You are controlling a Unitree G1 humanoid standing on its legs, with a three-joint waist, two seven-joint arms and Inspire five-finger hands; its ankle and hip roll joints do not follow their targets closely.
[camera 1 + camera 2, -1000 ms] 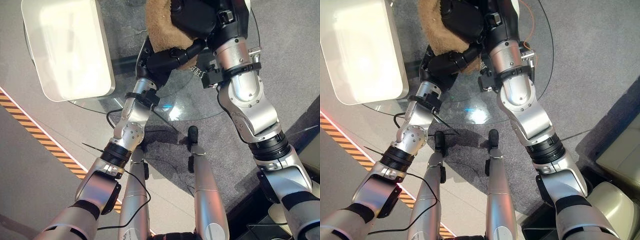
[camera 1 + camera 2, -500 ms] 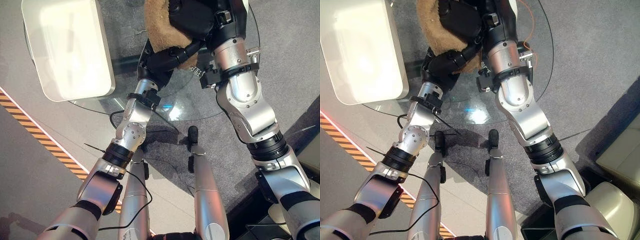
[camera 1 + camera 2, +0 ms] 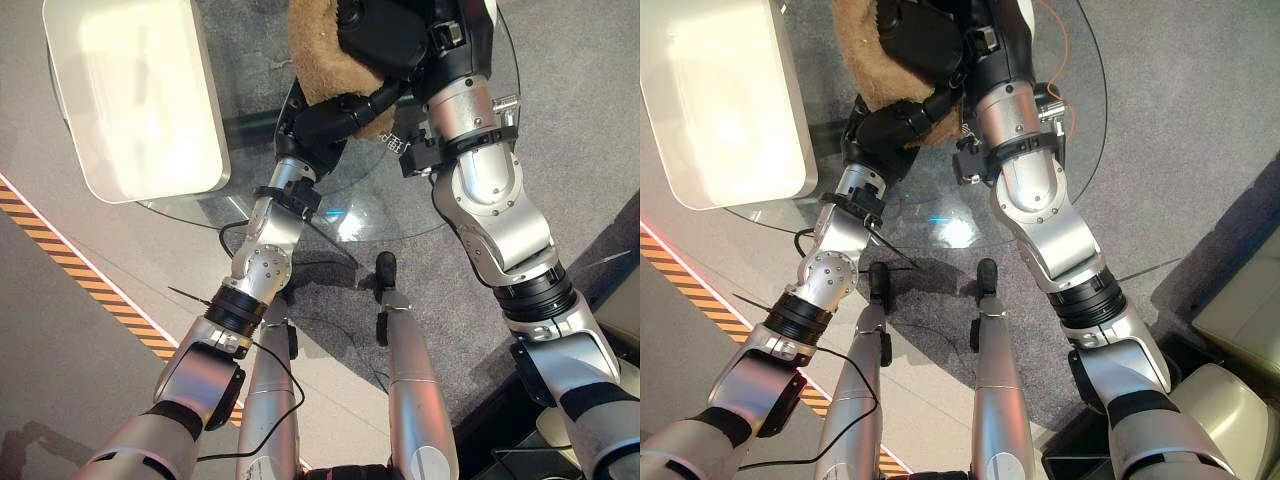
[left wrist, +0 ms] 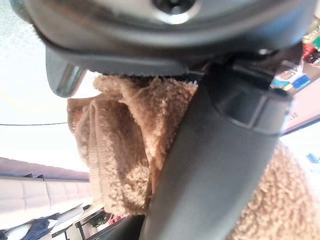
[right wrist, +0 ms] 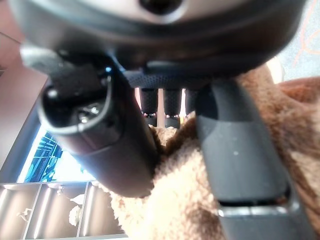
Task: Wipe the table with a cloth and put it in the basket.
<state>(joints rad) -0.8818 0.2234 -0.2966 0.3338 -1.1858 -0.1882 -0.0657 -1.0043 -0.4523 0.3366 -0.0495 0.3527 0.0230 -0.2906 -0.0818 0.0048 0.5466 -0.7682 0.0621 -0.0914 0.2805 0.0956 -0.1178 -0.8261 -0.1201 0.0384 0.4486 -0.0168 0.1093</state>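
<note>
A brown fuzzy cloth (image 3: pixel 313 62) is held bunched between my hands above the far part of the round glass table (image 3: pixel 400 200). My left hand (image 3: pixel 318 118) is at the cloth's near edge, its thumb (image 4: pixel 210 165) pressed into the pile with a fold of cloth (image 4: pixel 120 150) gathered against the palm. My right hand (image 3: pixel 385 38) sits on top of the cloth, fingers (image 5: pixel 165 107) curled down into it and thumb (image 5: pixel 245 160) lying across the cloth (image 5: pixel 165 205). The white rectangular basket (image 3: pixel 205 110) stands to the left of both hands, overhanging the table's left edge.
The glass table's near rim (image 3: pixel 330 238) curves just in front of my forearms. Grey carpet lies beneath. An orange-and-black striped floor line (image 3: pixel 90 285) runs along the lower left. A pale cushioned piece (image 3: pixel 1240 310) sits at the right.
Both hands and the cloth stayed almost still.
</note>
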